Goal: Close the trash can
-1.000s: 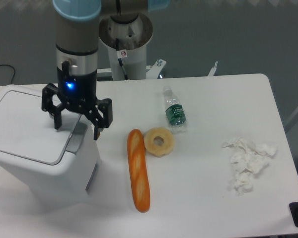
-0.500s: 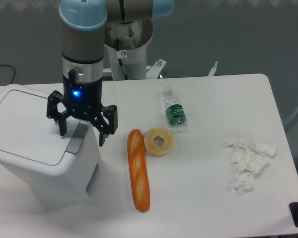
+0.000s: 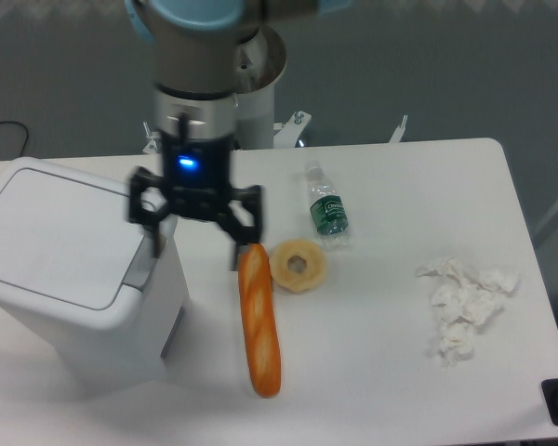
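The arm comes down from the top edge of the view, its wrist tilted, a blue light glowing on the front. The tool points down at a slant above the table's left half, its two dark fingers spread wide, gripping nothing.

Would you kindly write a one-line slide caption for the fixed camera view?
Open gripper hovers beside the trash can, lid down, near a baguette.
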Available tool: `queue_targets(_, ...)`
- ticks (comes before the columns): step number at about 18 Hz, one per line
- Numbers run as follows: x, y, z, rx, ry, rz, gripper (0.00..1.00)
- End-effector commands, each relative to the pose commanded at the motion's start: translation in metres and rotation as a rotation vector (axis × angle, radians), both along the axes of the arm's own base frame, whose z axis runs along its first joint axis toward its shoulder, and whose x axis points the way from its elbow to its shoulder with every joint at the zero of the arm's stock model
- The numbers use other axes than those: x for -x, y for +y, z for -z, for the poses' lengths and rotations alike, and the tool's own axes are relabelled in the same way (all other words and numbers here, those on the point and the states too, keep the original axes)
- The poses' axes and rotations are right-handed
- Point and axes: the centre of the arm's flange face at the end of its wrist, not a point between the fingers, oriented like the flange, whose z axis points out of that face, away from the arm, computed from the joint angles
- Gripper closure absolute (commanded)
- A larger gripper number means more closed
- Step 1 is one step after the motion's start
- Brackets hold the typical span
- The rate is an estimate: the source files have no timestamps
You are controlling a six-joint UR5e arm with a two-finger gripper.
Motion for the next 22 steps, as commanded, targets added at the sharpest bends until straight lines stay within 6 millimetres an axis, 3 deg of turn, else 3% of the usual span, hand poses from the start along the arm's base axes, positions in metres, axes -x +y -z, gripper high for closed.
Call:
queue_targets(2, 0.042, -0.035, 0.008, 0.064, 0.062, 0.028, 0.00)
queue_targets(5, 0.099, -0.071, 0.045, 0.155, 0.079, 0.098, 0.00)
queue_targets(7, 0.121, -0.077, 0.076, 0.199, 0.066, 0.163, 0.00)
queue_targets(9, 0.146, -0.096, 0.102, 0.272, 0.070, 0.232, 0.00)
queue_targets(11, 0.161, -0.103, 0.130, 0.332, 0.081, 0.382, 0.00)
queue_targets(15, 0.177, -0.104, 0.169, 0.417, 0.082, 0.514, 0.00)
queue_targets(22, 0.182, -0.104, 0.198, 0.428, 0.049, 0.549, 0.00)
